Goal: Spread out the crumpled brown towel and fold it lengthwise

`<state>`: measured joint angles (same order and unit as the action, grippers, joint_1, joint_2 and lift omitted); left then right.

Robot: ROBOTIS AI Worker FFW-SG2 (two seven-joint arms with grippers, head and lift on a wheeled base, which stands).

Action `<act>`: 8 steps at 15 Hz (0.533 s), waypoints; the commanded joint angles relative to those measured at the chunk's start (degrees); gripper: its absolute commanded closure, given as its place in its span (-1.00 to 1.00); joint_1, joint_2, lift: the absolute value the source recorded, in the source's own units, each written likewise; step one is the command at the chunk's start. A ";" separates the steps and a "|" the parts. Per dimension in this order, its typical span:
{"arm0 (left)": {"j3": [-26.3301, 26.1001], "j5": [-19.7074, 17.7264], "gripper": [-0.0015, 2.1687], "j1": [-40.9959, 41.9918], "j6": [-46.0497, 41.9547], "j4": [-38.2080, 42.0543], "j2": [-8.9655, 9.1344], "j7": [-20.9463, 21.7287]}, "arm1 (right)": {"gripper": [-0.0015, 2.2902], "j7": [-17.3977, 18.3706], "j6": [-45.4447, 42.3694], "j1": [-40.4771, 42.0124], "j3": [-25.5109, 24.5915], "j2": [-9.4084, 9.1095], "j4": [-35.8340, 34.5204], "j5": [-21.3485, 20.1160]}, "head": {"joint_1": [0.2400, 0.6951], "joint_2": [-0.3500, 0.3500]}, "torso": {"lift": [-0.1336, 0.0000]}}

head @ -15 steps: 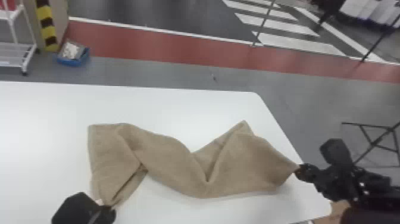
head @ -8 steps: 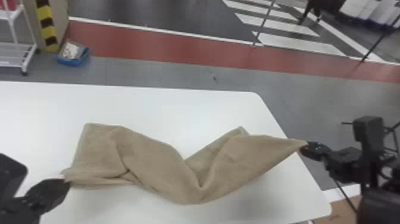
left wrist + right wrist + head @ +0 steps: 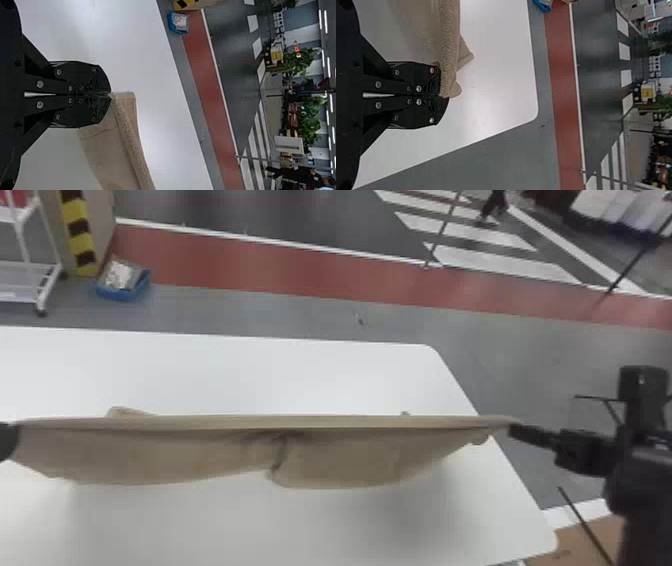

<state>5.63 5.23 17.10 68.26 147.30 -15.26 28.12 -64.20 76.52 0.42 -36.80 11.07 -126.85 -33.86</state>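
Smooth white tabletop (image 3: 300, 530) lies below a brown terry towel (image 3: 340, 452), taut above it between the black two-fingered left gripper (image 3: 109, 95) and the matching right gripper (image 3: 443, 96), each clamped on one end. Probably light and limp, it should sag if slackened; long-edge corners seem the best holds.

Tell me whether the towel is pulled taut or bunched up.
Taut along its held edge: the brown towel stretches nearly straight there between both arms' closed jaws, though folds hang beneath.
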 commanded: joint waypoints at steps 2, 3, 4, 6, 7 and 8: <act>2.81 -1.45 0.33 -0.48 0.43 -1.58 0.85 0.80 | 0.02 -0.49 6.94 0.02 2.44 2.29 4.94 -3.84 | 1.00 -1.00 | -0.86; 2.81 -1.36 0.33 -0.31 0.26 -2.02 1.02 1.32 | 0.02 -1.63 7.29 0.46 3.40 2.56 6.08 -5.51 | 1.00 -1.00 | -0.86; 2.63 -1.36 0.33 0.04 0.26 -2.46 1.37 1.68 | 0.02 -2.78 7.29 0.81 5.43 2.73 7.14 -7.80 | 1.00 -1.00 | -0.86; 1.75 -1.28 0.33 1.01 -0.09 -3.25 1.81 2.12 | 0.02 -3.66 7.11 1.43 8.94 2.73 9.51 -11.93 | 1.00 -1.00 | -0.86; 1.40 -1.19 0.33 1.71 -0.44 -3.42 1.99 2.38 | 0.01 -5.76 6.76 1.69 10.26 2.73 10.57 -13.95 | 1.00 -1.00 | -0.86; 0.87 -1.01 0.33 2.06 -0.62 -3.51 2.17 2.38 | -0.16 -5.85 6.06 2.40 11.93 2.73 10.74 -15.62 | 1.00 -1.00 | -0.86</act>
<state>7.20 4.05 18.43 68.00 144.00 -13.33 30.46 -69.79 83.38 2.05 -27.25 13.80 -116.99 -46.79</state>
